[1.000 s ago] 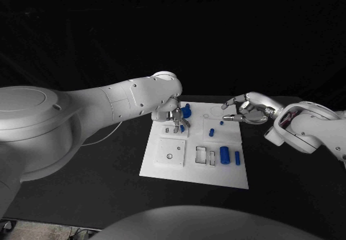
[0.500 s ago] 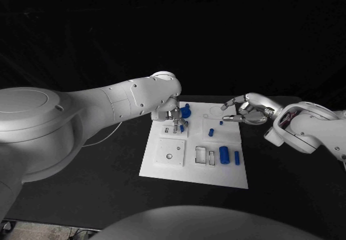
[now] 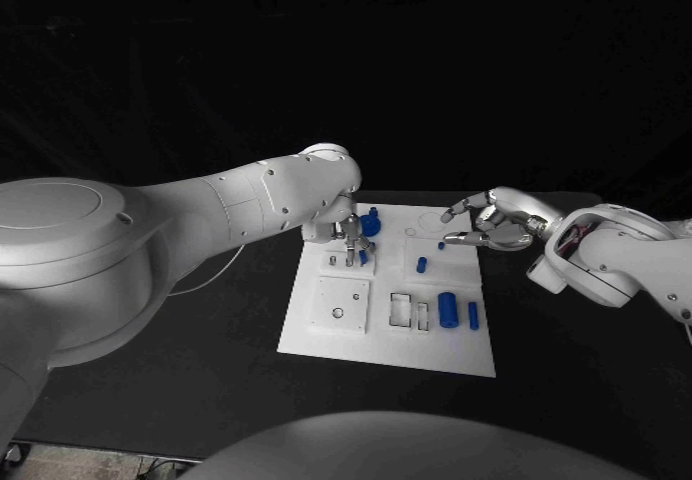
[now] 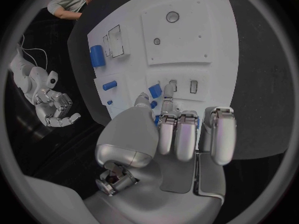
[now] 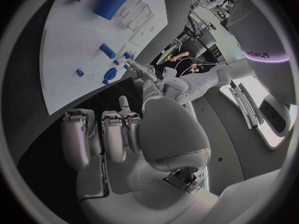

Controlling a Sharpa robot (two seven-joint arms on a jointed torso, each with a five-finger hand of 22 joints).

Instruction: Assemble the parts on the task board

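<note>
Resting near: task board point(image 3: 325, 335), white, table centre; large blue cylinder point(image 3: 450, 309) at its 4 o'clock.
Left hand point(image 3: 348, 238): fingertips open around a small blue part point(image 4: 155, 90) at board's 11 o'clock.
Right hand point(image 3: 488, 222): at 1 o'clock, fingers curled, holding nothing.

- Black bench point(image 3: 173, 390), matte, dark all over.
- White task board point(image 3: 332, 335) lies flat on the bench, near its middle, long side running away from the robot.
- The board's near edge sits slightly skewed to the bench.
- Bare black bench surface on both sides of the board and in front of it.
- Left wrist view: same white board point(image 4: 212, 50) flat on dark bench point(image 4: 261, 84).
- Right wrist view: board point(image 5: 69, 50) on bench point(image 5: 25, 119), its edge against black.
</note>
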